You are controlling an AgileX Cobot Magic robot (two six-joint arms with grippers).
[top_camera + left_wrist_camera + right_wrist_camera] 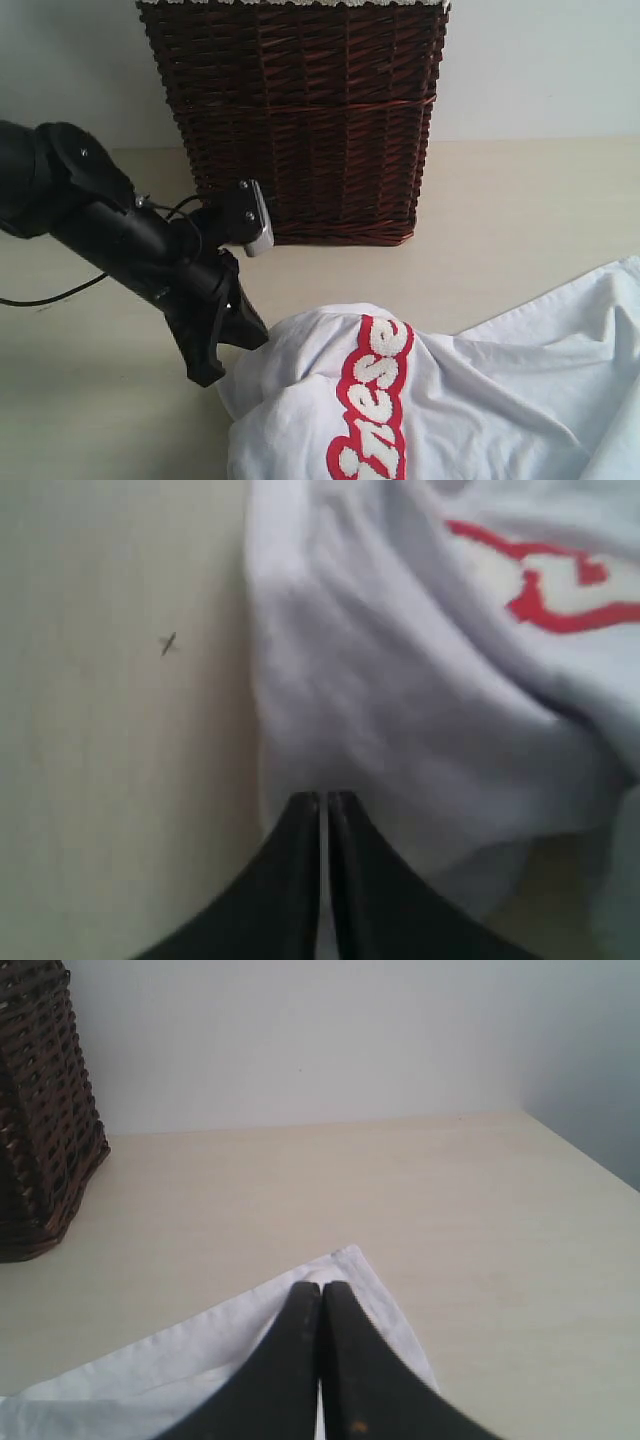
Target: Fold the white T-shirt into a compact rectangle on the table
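left gripper [322,796] is just opening beside the shirt [480,400] at its 9 o'clock edge, probably to pull a fold over; right gripper [320,1286] is shut, hold unclear.

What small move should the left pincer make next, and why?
Probably open the left pincer a little more and close it on the shirt's edge: it is just opening beside the white T-shirt's bunched edge, holding nothing yet, and the cloth heaps on the table rather than lying flat for folding.
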